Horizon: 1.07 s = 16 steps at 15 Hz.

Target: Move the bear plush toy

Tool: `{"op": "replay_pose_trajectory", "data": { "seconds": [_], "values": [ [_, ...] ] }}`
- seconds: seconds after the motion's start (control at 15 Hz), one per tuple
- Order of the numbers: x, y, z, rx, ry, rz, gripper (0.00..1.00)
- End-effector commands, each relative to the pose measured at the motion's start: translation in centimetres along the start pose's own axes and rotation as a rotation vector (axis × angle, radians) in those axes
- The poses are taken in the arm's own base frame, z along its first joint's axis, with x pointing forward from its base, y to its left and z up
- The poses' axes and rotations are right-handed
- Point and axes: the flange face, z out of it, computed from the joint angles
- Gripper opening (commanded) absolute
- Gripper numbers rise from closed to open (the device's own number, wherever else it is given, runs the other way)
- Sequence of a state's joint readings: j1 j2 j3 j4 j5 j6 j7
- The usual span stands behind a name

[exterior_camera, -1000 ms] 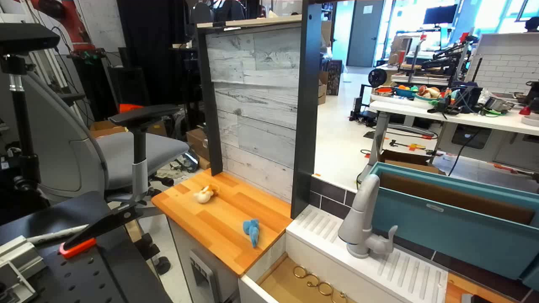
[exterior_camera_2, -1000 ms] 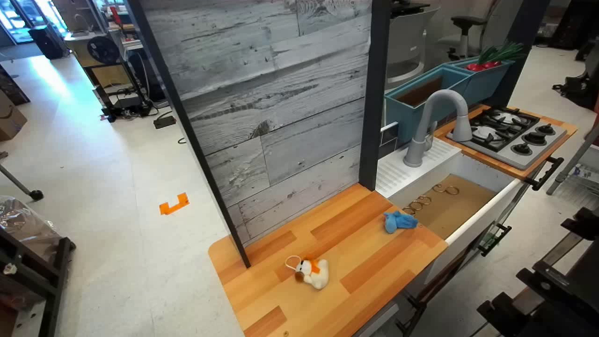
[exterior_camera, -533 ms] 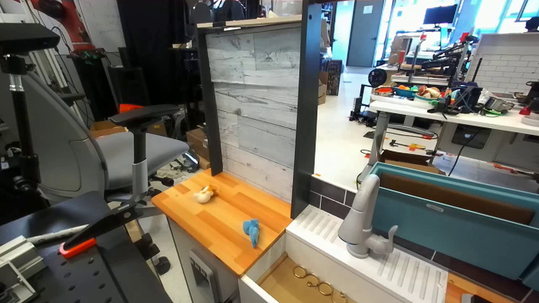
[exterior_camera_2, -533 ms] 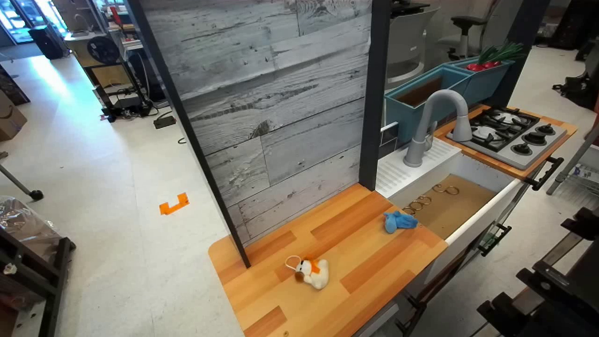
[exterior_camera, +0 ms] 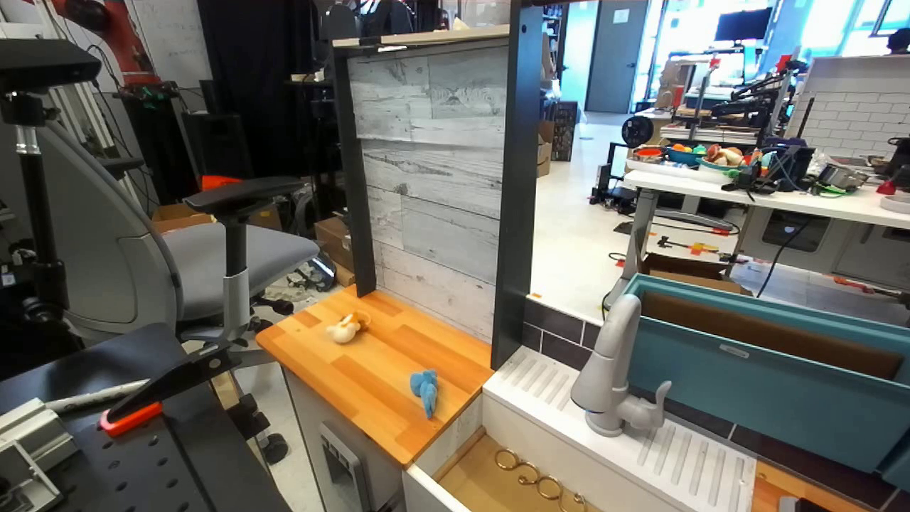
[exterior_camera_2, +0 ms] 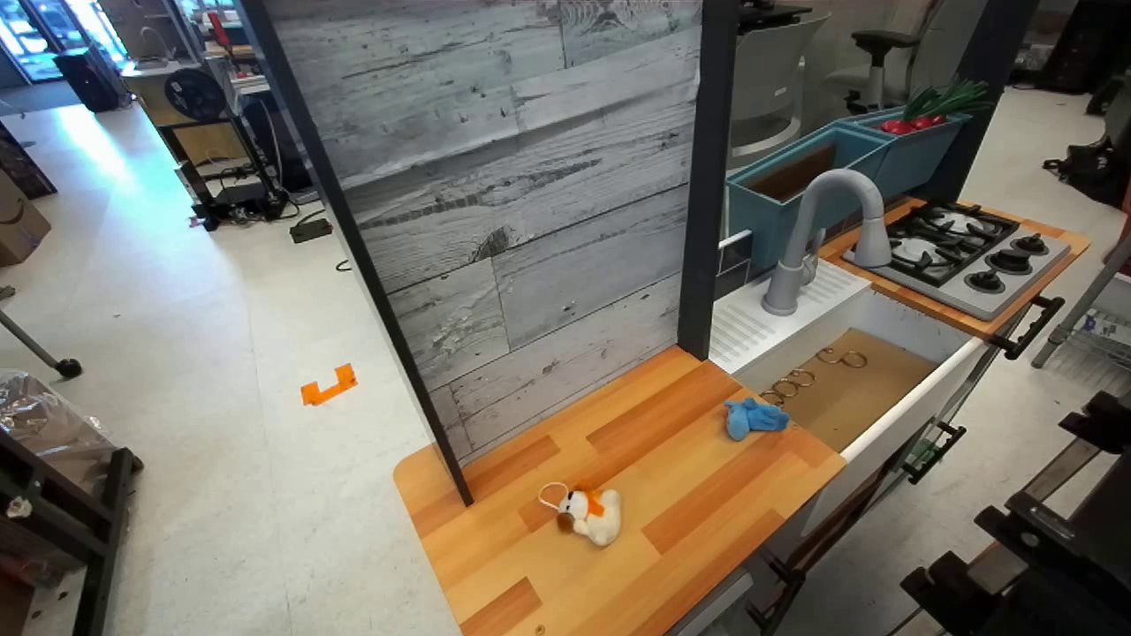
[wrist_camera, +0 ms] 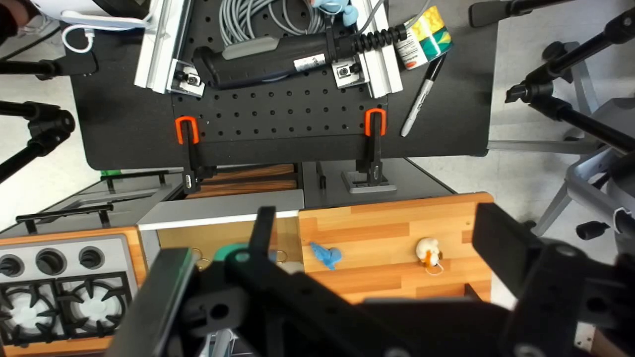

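The bear plush toy (wrist_camera: 427,251) is small and cream, with an orange scarf, a brown patch and a white loop. It lies on the wooden countertop (wrist_camera: 362,215), towards the end away from the sink. It also shows in both exterior views (exterior_camera: 346,328) (exterior_camera_2: 594,515). My gripper (wrist_camera: 377,230) is open, with nothing between its fingers. It is high above the counter, and in the wrist view the toy shows far below between the two fingers. The gripper is out of view in both exterior views.
A small blue plush (exterior_camera_2: 754,419) lies on the counter near the sink (exterior_camera_2: 892,420). A grey wood-pattern panel (exterior_camera_2: 548,177) stands along the counter's back edge, with dark posts. A grey faucet (exterior_camera: 617,363) rises behind the sink. A black pegboard table (wrist_camera: 278,114) with clamps faces the counter.
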<state>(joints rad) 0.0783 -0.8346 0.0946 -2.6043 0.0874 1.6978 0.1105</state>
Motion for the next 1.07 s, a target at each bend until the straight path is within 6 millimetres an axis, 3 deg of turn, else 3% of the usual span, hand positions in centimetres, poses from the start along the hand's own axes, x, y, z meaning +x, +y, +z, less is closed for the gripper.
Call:
{"op": "replay_pose_trajectory", "data": {
  "seconds": [0.0,0.13,0.27,0.67,1.0],
  "values": [
    [0.7,0.2,0.3,0.021,0.016,0.017,1.0],
    [2.5,0.0,1.7,0.021,0.048,0.043,1.0],
    [4.7,-0.8,4.4,0.008,0.06,0.046,1.0],
    [11.3,-5.9,15.1,-0.051,0.061,-0.035,1.0],
    [16.6,-9.3,22.1,-0.131,0.038,-0.051,1.0]
  ]
}}
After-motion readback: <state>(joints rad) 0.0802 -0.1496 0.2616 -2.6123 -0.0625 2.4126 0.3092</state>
